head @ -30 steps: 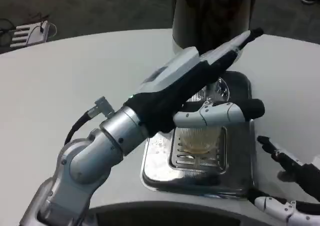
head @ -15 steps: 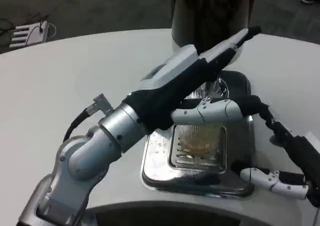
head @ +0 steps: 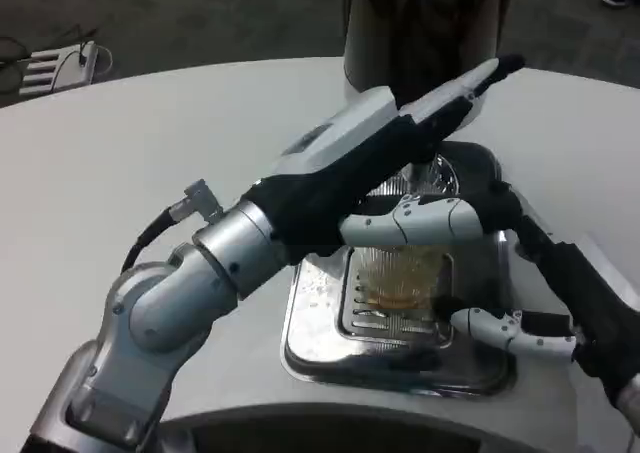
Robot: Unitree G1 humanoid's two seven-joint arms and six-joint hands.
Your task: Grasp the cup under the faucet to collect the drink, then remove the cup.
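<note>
The clear cup (head: 402, 278) stands on the steel drip tray (head: 310, 323). The right hand (head: 560, 293) brackets it with fingers apart, apparently not gripping. The left hand (head: 400, 148) is extended flat toward the dispenser (head: 420, 23).

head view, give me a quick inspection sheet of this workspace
surface: white table, bare where it shows.
job's things: clear cup upright on the grate of the steel drip tray, amber drink inside; steel dispenser behind it.
clutter: nothing seen.
hands: left hand stretched over the tray toward the dispenser, holding nothing; right hand beside the cup, fingers spread at it; contact cannot be told.
cables: black cable at the left wrist.
surroundings: dark floor, pale box far left.
</note>
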